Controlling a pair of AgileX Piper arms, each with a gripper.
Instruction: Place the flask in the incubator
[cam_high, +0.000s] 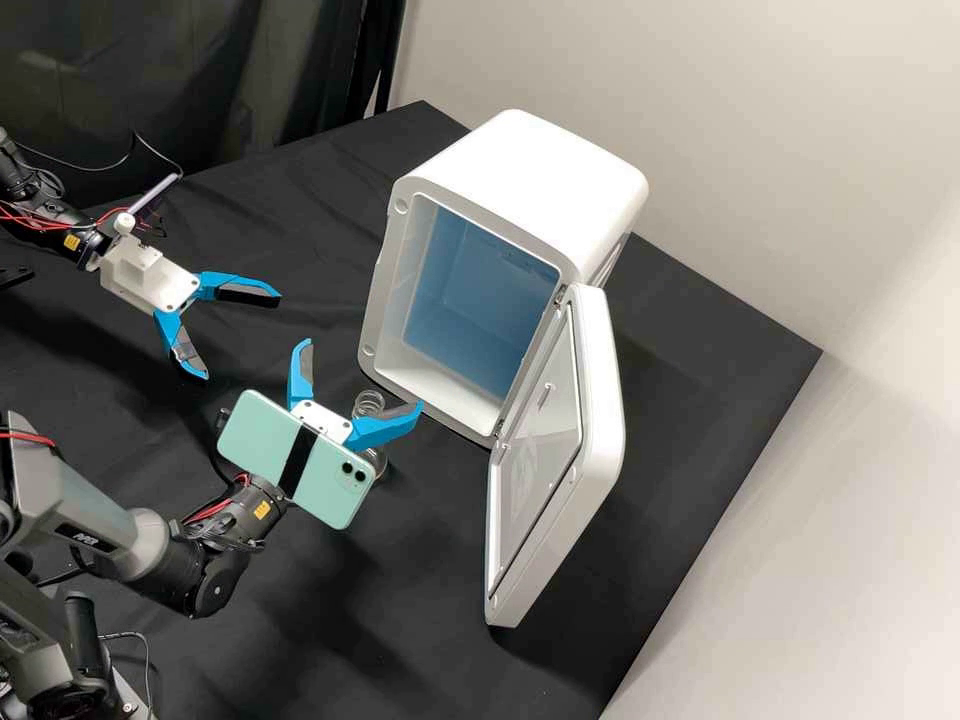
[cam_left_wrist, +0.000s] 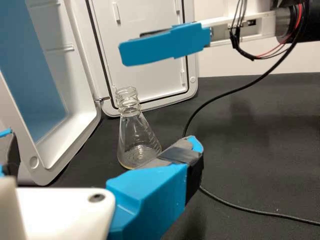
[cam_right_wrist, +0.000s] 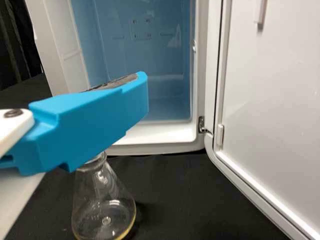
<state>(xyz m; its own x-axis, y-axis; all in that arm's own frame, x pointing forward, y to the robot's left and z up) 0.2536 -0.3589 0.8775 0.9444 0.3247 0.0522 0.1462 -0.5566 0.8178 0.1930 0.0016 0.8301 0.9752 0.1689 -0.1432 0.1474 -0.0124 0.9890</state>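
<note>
A clear glass flask (cam_high: 371, 404) stands upright on the black bench in front of the open white incubator (cam_high: 560, 170). My right gripper (cam_high: 359, 377) is open, with its fingers above the flask and not closed on it. In the right wrist view the flask (cam_right_wrist: 102, 205) sits just under one blue finger (cam_right_wrist: 90, 125), facing the blue interior (cam_right_wrist: 145, 60). My left gripper (cam_high: 238, 333) hangs open and holds nothing, to the left of the flask. The left wrist view shows the flask (cam_left_wrist: 136, 135) beyond its own finger (cam_left_wrist: 155, 190), with the right arm's finger (cam_left_wrist: 165, 44) above.
The incubator door (cam_high: 590, 400) is swung wide open to the right, its lower edge near the bench's front. A black cable (cam_left_wrist: 235, 95) lies across the bench to the right of the flask in the left wrist view. A mint-green phone (cam_high: 296, 458) is strapped to the right arm's wrist.
</note>
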